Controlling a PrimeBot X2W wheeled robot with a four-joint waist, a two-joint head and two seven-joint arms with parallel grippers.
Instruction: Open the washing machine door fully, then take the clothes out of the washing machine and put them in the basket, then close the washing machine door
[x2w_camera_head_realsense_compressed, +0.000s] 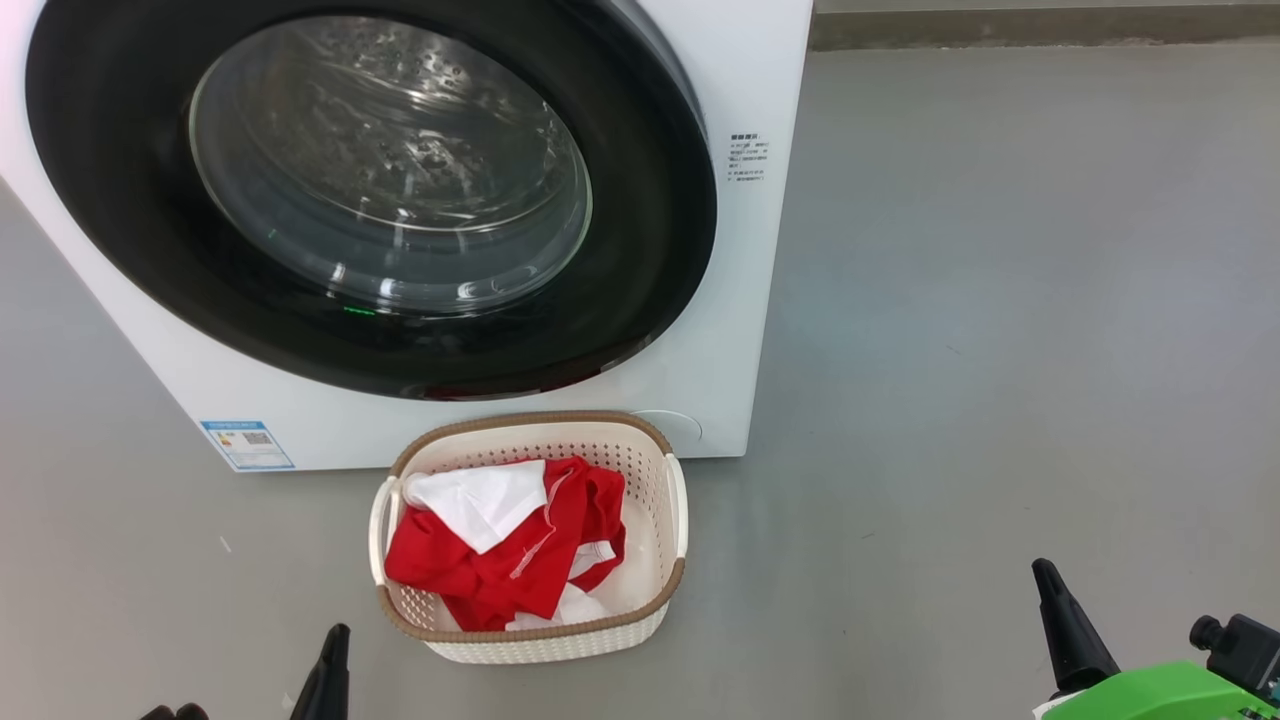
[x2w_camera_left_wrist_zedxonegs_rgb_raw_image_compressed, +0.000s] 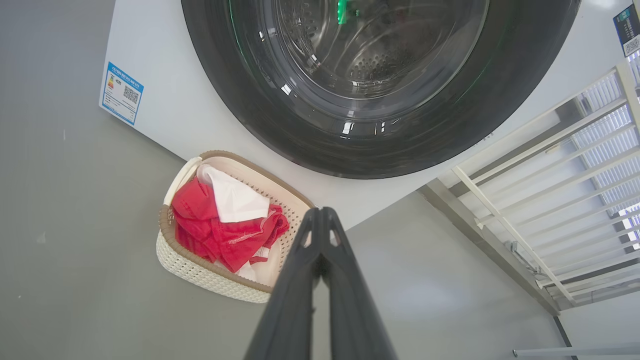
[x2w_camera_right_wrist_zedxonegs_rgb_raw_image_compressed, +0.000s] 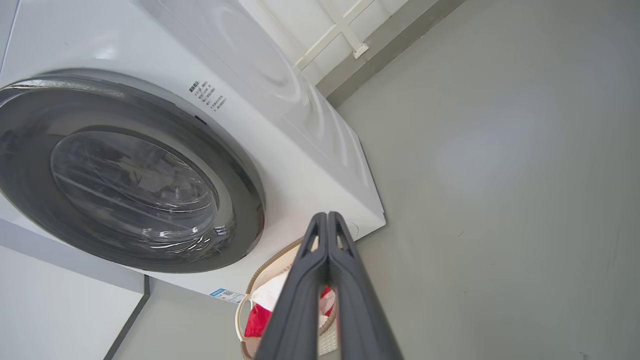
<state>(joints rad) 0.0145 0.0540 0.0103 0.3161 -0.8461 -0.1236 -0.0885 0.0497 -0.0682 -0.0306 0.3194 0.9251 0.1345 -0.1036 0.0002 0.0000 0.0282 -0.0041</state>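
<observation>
One big white boxy front-loading washing machine (x2w_camera_head_realsense_compressed: 760, 300) is standing on the grey floor (x2w_camera_head_realsense_compressed: 1000, 350). Its one large round door (x2w_camera_head_realsense_compressed: 380, 190), a glossy black rim around a clear glass window, is lying flat against the front, shut and facing the robot. One small blue sticker (x2w_camera_head_realsense_compressed: 247, 444) is sitting at the front's lower left corner. One small cream-white perforated plastic basket (x2w_camera_head_realsense_compressed: 560, 645) with a brown woven-look rim is standing on the floor just before the machine, below the door. Its mouth is pointing up and its two side handles (x2w_camera_head_realsense_compressed: 378, 520) are lying to left and right, and its longer sides seem to be running along the machine's front. Soft bright red clothes (x2w_camera_head_realsense_compressed: 500, 575) with white panels are lying heaped inside it, and the number of garments cannot be told. Two grippers are hanging above the floor, touching nothing. The left gripper (x2w_camera_left_wrist_zedxonegs_rgb_raw_image_compressed: 320, 212), near the basket's left front corner, is pressing its two long dark fingers (x2w_camera_left_wrist_zedxonegs_rgb_raw_image_compressed: 295, 280) together at the tips and holding nothing. The right gripper (x2w_camera_right_wrist_zedxonegs_rgb_raw_image_compressed: 327, 217), off to the right, is doing likewise, tips touching and empty.
</observation>
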